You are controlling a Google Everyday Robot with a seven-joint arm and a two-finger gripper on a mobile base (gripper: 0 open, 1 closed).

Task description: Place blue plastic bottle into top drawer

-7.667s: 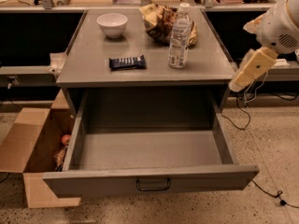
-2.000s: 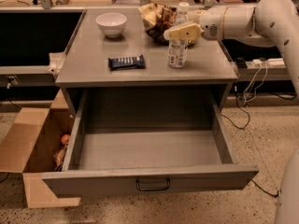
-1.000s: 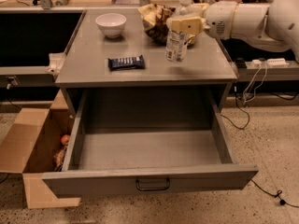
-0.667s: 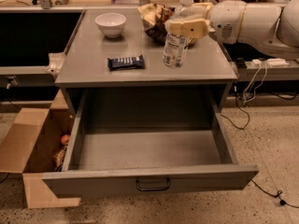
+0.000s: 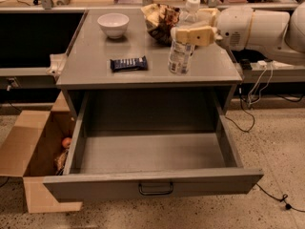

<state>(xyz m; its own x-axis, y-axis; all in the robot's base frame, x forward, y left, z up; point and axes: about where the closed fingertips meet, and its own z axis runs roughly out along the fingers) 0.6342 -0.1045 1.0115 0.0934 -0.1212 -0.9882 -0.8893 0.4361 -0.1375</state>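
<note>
gripping bottle [image 5: 180, 53] round its upper half, gripper [image 5: 193, 34] sits above right side of cabinet top [image 5: 95, 66], fingers clamped on it. bottle tilted, cap leaning right, base over front right part of top, can't tell if it's touching. drawer [image 5: 152, 185] below pulled wide open. snack bar [image 5: 128, 63] left of bottle, bowl [image 5: 113, 24] and crumpled bag [image 5: 159, 17] further back. cardboard box [image 5: 24, 151] on floor, left.

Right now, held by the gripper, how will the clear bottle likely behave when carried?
Probably light: the blue plastic bottle looks thin and clear. It may slip or swing, since the gripper over the cabinet top clamps it high up and it hangs tilted.
</note>
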